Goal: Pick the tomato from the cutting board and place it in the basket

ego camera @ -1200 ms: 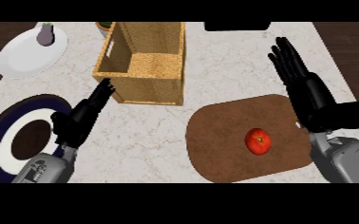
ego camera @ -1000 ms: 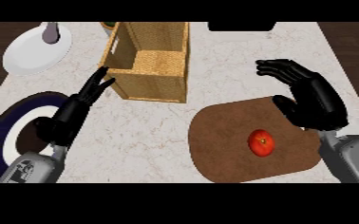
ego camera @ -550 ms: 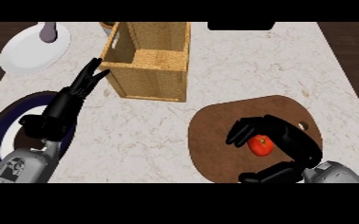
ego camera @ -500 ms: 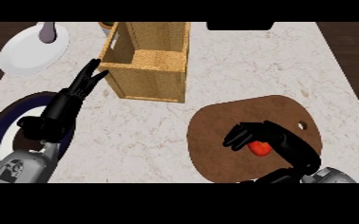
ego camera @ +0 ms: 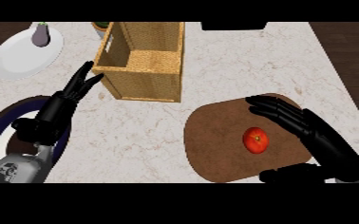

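Note:
A red tomato lies on the brown cutting board at the lower right. My right hand is just to the tomato's right, open, its fingers stretched over the board's far edge and the thumb below; it does not hold the tomato. The wicker basket stands at upper centre, left of the board, and I see nothing inside it. My left hand is open at the left, its straight fingers pointing toward the basket's near left corner.
A white plate with a purple eggplant sits at the upper left. A dark blue plate lies under my left forearm. A black object borders the counter's far edge. The counter ends at the right.
My right hand came down from the board's far right side, curled over the tomato, and now lies spread to its right. The tomato has not left the board. The left hand moved a little to the left.

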